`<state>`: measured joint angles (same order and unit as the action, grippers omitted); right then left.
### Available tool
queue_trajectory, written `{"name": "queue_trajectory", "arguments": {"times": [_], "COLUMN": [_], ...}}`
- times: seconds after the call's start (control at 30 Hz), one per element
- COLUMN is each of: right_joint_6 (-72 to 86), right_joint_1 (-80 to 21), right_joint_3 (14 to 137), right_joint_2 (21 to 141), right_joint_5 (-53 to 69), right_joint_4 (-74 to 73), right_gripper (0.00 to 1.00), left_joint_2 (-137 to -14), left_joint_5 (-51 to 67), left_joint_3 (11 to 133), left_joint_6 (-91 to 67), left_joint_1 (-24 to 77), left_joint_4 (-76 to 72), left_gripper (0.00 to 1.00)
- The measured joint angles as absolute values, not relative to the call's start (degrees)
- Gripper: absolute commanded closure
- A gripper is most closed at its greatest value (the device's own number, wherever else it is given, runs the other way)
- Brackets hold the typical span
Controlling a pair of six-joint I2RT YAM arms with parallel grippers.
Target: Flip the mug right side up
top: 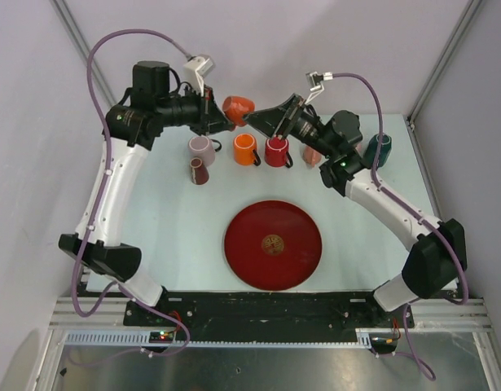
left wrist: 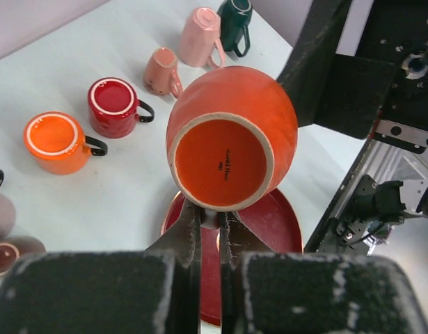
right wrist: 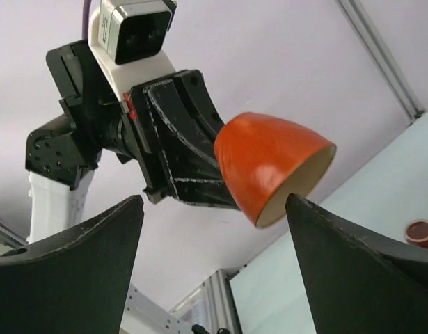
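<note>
The air over the back of the table (top: 169,228) is being taken up by the lifted mug (top: 239,106), pinched in the left gripper (top: 221,120). The wide-spread right gripper (top: 262,116) is being held just beside it, not touching. Below them, passage is being blocked by a row: mauve mug (top: 202,148), maroon cup (top: 199,171), orange mug (top: 245,149), red mug (top: 275,151), salmon mug (top: 313,155), teal mug (top: 378,149). The middle is being occupied by the red plate (top: 272,244). Bare table is being left on both sides of the plate.

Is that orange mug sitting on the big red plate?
No, the left tool grips the glossy orange ceramic mug in the air, well beyond the round red plate.
</note>
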<state>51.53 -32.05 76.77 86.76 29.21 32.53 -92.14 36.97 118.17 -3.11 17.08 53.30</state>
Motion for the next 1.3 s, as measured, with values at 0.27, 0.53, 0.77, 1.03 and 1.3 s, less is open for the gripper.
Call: {"name": "queue_trajectory", "arguments": {"times": [0.27,0.53,0.77,1.03,1.3], "right_joint_6": [57.6,53.7,25.6,-0.6,-8.7], "right_joint_1": [-32.2,-29.7,-28.2,-37.9,-42.9], "right_joint_3": [77.7,77.7,82.6,86.0,85.9], "right_joint_2": [90.4,88.1,83.6,94.9,108.3], "right_joint_5": [30.9,30.1,17.0,1.8,-2.8], "right_joint_4": [36.9,27.1,-10.3,-41.9,-49.6], "right_gripper": [0.83,1.00,1.00,1.00,1.00], "left_joint_2": [-93.3,-92.2,-91.4,-89.8,-89.4], "left_joint_5": [39.1,39.0,23.2,7.7,0.9], "left_joint_3": [118.2,111.6,102.8,99.1,97.4], "left_joint_6": [-3.1,-0.6,5.3,7.7,7.6], "left_joint_1": [20.1,20.5,16.6,13.8,13.7], "left_joint_4": [53.3,51.1,53.2,54.0,54.1], "left_gripper": [1.00,0.03,0.01,0.00,0.00]}}
